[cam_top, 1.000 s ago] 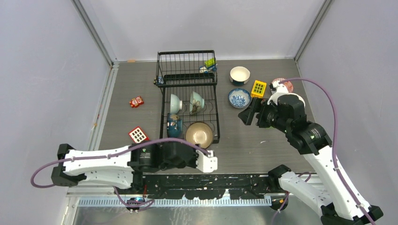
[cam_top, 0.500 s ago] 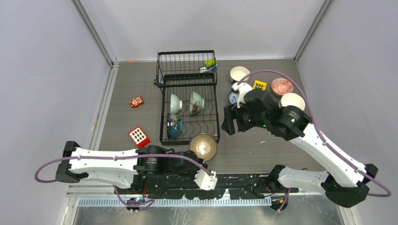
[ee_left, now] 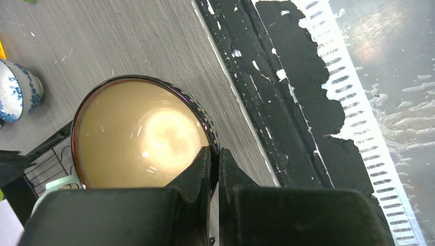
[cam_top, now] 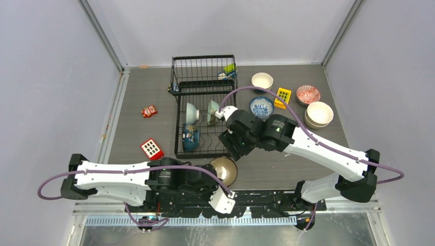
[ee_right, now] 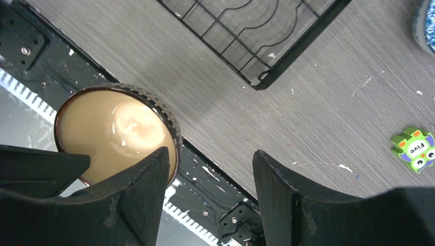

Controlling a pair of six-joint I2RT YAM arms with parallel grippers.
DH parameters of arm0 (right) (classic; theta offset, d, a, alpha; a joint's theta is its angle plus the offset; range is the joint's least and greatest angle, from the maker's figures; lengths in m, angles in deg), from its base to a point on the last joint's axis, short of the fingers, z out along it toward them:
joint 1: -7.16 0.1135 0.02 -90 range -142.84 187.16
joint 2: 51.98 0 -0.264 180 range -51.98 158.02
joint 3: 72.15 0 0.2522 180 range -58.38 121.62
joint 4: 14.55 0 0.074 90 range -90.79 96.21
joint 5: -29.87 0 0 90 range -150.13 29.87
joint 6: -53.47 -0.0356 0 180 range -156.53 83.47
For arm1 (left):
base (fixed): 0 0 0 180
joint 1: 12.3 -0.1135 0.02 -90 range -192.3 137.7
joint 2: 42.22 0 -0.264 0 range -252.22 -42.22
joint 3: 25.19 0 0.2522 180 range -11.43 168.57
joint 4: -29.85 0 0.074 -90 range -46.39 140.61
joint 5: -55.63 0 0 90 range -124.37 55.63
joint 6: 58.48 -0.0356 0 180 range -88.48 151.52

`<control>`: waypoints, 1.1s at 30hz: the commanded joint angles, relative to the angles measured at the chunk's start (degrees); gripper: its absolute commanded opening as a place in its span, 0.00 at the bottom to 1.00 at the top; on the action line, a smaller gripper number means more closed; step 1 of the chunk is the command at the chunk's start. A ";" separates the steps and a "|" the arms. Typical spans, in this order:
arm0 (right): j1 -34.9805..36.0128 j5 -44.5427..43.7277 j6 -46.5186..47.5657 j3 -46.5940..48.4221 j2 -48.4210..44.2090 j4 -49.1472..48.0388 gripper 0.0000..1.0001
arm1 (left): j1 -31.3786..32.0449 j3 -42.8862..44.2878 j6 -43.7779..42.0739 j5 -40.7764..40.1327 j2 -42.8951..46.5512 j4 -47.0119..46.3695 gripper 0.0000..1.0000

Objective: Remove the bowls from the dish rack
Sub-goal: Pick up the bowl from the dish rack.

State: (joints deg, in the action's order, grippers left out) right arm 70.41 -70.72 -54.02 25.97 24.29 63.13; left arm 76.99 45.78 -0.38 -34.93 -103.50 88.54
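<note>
The black dish rack (cam_top: pixel 205 84) stands at the table's middle back. It holds two pale green bowls (cam_top: pixel 192 113) (cam_top: pixel 214 110) and a teal bowl (cam_top: pixel 190 137). My left gripper (cam_top: pixel 226 183) is shut on the rim of a brown bowl (cam_top: pixel 224 170) with a cream inside, in front of the rack's near right corner. In the left wrist view the gripper (ee_left: pixel 215 159) pinches that bowl's (ee_left: pixel 138 136) rim. My right gripper (cam_top: pixel 232 147) hangs open and empty just above it. In the right wrist view the gripper (ee_right: pixel 210 169) has the bowl (ee_right: pixel 115 133) under its left finger.
On the table right of the rack are a white bowl (cam_top: pixel 262 81), a blue-and-white bowl (cam_top: pixel 261 106), a red-patterned bowl (cam_top: pixel 308 94), stacked cream bowls (cam_top: pixel 319 114) and a yellow block (cam_top: pixel 282 96). Two red blocks (cam_top: pixel 149 110) (cam_top: pixel 152 148) lie left of the rack. A green owl block (ee_right: pixel 415 148) shows.
My left gripper has carried the brown bowl out of the rack toward the near edge. My right arm has swung left from the bowls at the right to the rack's front right corner.
</note>
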 commanded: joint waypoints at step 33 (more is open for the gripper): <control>5.79 3.86 -2.42 -1.86 5.13 -1.24 0.39 | 0.35 0.42 -0.22 -1.32 5.80 -5.46 0.00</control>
State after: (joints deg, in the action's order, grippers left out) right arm 75.78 -68.12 -55.90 24.38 29.18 63.46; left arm 77.01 45.65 -0.27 -34.80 -99.85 87.99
